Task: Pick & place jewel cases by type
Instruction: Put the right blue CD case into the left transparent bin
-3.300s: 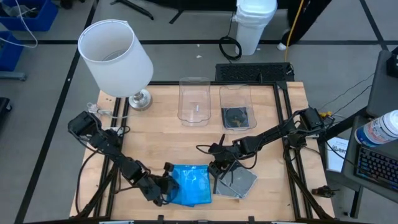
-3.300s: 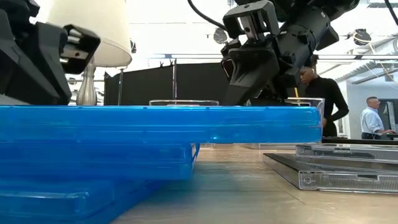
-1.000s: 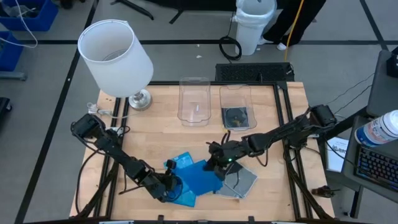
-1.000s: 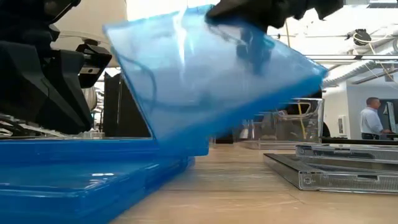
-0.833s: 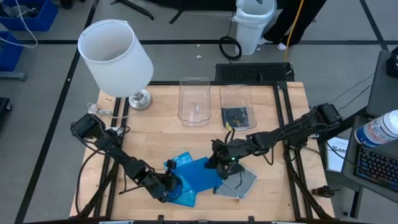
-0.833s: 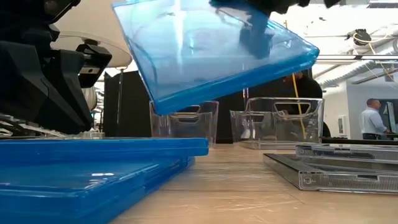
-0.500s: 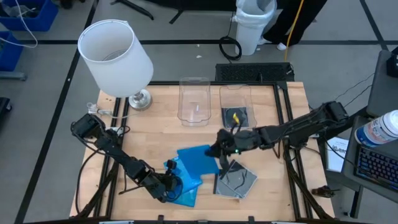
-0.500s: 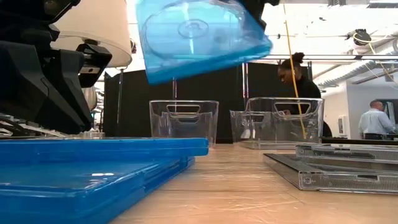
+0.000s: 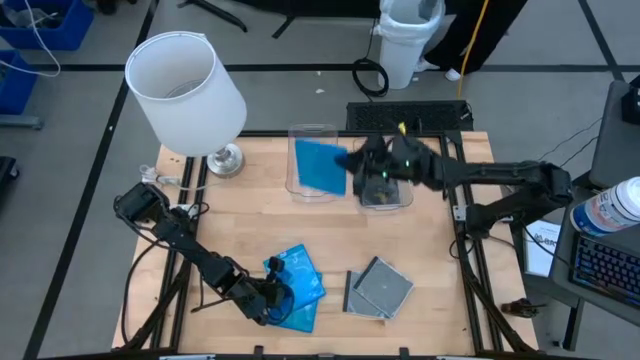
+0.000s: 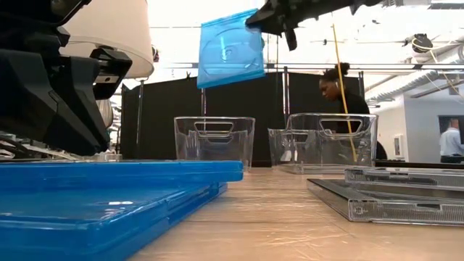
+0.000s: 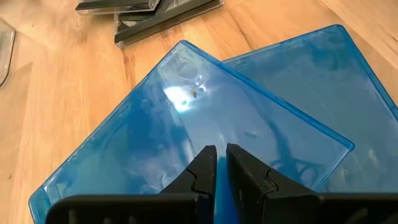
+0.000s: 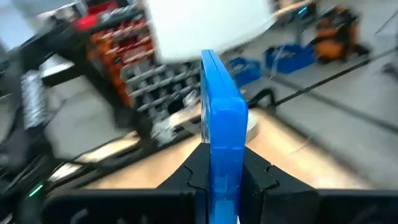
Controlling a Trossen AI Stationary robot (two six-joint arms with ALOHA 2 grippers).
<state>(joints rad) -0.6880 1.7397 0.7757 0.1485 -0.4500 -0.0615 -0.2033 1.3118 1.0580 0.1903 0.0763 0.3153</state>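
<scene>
Blue jewel case (image 9: 320,165) clamped in right tool (image 9: 358,166) — two blue (image 9: 297,288), two grey (image 9: 380,290) on table.

White lamp (image 9: 187,85) standing at surface's (image 9: 250,215) far left corner. Two clear bins (image 9: 312,185) sitting side by side along far edge. Person (image 10: 346,98) standing in room beyond.

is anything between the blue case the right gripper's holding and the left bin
Nothing visible. The right gripper holds the blue case in the air above the left bin, whose top is open. The other blue cases lie far off by the left gripper.
</scene>
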